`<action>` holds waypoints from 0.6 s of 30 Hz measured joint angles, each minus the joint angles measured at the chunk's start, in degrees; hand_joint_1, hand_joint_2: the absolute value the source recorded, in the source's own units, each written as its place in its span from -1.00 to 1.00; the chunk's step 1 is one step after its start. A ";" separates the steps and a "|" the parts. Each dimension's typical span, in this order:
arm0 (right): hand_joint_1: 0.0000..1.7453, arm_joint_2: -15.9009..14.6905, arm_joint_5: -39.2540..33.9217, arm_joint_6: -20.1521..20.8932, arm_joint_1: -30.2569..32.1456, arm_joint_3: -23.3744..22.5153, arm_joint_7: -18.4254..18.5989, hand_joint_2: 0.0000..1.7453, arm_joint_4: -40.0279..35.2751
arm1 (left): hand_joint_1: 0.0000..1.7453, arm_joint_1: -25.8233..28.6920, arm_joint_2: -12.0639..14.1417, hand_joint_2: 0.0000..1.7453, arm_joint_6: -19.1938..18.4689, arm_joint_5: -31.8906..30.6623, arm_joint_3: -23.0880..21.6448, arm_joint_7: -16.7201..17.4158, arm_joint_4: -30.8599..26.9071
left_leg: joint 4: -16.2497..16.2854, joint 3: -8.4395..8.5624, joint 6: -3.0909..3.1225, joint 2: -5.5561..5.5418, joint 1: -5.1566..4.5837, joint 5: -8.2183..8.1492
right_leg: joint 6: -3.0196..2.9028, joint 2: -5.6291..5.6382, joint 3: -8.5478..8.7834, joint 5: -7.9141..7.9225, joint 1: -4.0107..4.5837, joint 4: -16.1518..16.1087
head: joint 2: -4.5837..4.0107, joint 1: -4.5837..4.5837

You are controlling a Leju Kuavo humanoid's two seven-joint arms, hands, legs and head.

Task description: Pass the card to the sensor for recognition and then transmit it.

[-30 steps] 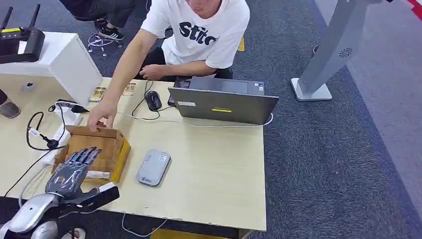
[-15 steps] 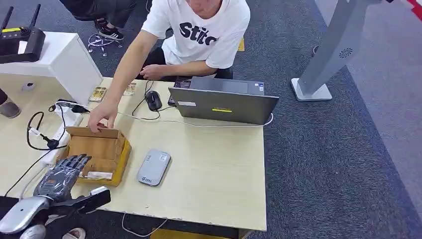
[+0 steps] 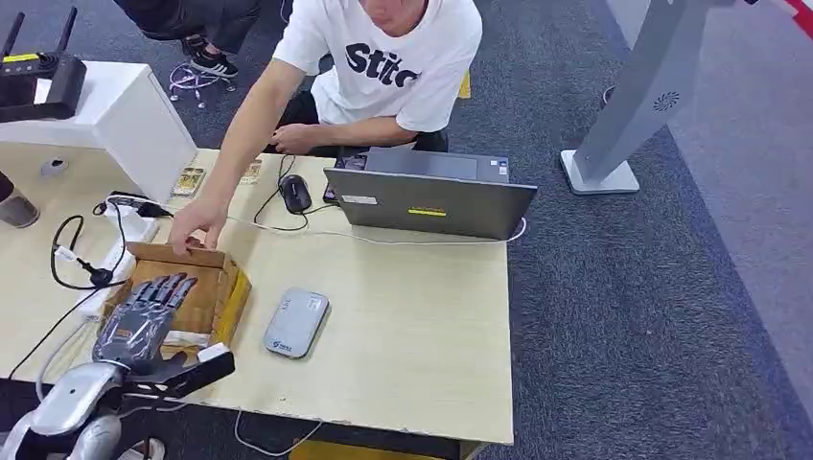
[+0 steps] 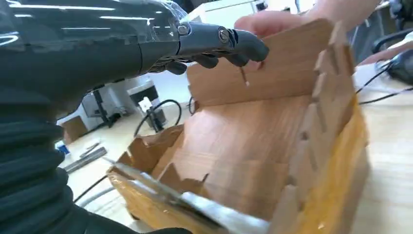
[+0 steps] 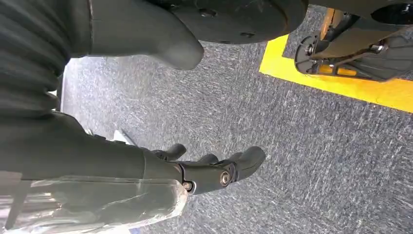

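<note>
While a seated person's hand (image 3: 197, 226) steadies the far wall of the box, the robot's left hand (image 3: 144, 316) hovers over the open cardboard box (image 3: 216, 278) at the left of the desk (image 3: 403, 326). Its fingers (image 4: 229, 41) are spread and nearly straight, palm down, holding nothing; the thumb sticks out toward the desk's near edge. A flat pale strip, probably the card (image 3: 187, 336), lies at the box's near wall, just under the heel of the hand, though it is too small to identify with certainty. In the left wrist view the fingertips reach above the far wall while the box floor below them looks bare brown cardboard. My judgement is that the hand is poised to reach in, and the person holds the box so it will not slide.

Just to the left of the box lie black cables and a white power strip (image 3: 120, 249). To the right of the hand, a short way off on the desk, sits a flat grey sensor (image 3: 296, 322), placed within easy reach for presenting the card. Farther right and away stand a mouse (image 3: 294, 193) and a grey laptop (image 3: 431, 196).

The right hand (image 5: 209, 170) hangs beside the body over grey carpet, fingers loosely curled, empty.
</note>
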 joint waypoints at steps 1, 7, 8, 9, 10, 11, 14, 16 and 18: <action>-1.00 0.00 0.02 0.00 -0.01 0.00 0.00 1.00 0.00 | -0.90 -0.14 -0.35 1.00 0.06 0.00 0.00 -0.11 0.16 | 0.00 0.00 0.00 0.01 0.00 0.00 | 0.00 0.00 0.00 0.00 0.00 0.00 | 0.00 0.00; -1.00 0.00 0.46 0.02 0.00 0.00 0.35 1.00 0.00 | -0.16 -0.29 -1.86 1.00 -0.05 0.57 -0.02 -1.07 0.68 | 0.00 0.00 0.00 0.01 0.00 0.00 | 0.00 0.02 -0.02 0.00 0.00 0.00 | 0.00 0.00; -1.00 0.00 0.50 0.02 0.01 0.00 0.46 1.00 0.00 | -0.10 -0.28 -1.99 1.00 -0.13 0.90 -0.02 -1.18 0.68 | 0.00 0.00 0.00 0.01 0.00 0.00 | 0.00 0.02 -0.01 0.00 0.00 0.00 | 0.00 -0.02; -1.00 0.00 0.50 0.02 0.02 0.00 0.50 1.00 0.00 | 0.02 -0.24 -2.07 1.00 -0.22 1.20 -0.02 -1.20 0.68 | 0.00 -0.01 0.00 0.01 0.00 0.00 | 0.00 0.02 -0.01 0.00 0.00 0.00 | 0.00 0.00; -1.00 0.00 0.55 0.04 0.02 0.00 0.55 1.00 0.00 | 0.10 -0.14 -2.07 1.00 -0.46 1.47 -0.02 -1.24 0.68 | 0.00 -0.01 0.00 0.01 0.00 0.00 | 0.00 0.02 -0.01 0.00 0.00 0.00 | 0.00 -0.02; -1.00 0.00 0.68 0.09 0.02 0.00 0.55 1.00 0.00 | 0.08 -0.03 -2.05 1.00 -0.81 1.79 -0.02 -1.24 0.68 | 0.00 0.00 0.00 0.01 0.00 0.00 | 0.00 0.02 -0.01 0.00 0.00 0.00 | 0.00 -0.02; -1.00 0.00 0.98 0.09 0.03 0.00 0.55 1.00 0.00 | 0.28 0.25 -1.97 1.00 -1.80 2.58 -0.02 -1.24 0.68 | 0.00 -0.01 0.00 0.00 0.00 0.00 | 0.00 0.01 0.01 0.00 0.00 0.00 | 0.00 -0.02; -1.00 0.00 1.14 0.09 0.03 0.00 0.55 1.00 0.00 | 0.52 0.46 -1.68 1.00 -2.73 3.37 -0.02 -1.24 0.68 | 0.00 -0.01 0.00 0.00 0.00 0.00 | 0.00 0.01 0.01 0.00 0.00 0.00 | 0.00 0.00; -1.00 -0.02 1.29 0.13 0.05 0.00 0.55 1.00 0.00 | 0.64 0.71 -1.00 1.00 -3.32 3.87 -0.02 -1.24 0.68 | 0.00 0.00 0.00 0.00 0.00 0.00 | 0.00 0.02 0.00 0.00 0.00 0.00 | 0.00 -0.02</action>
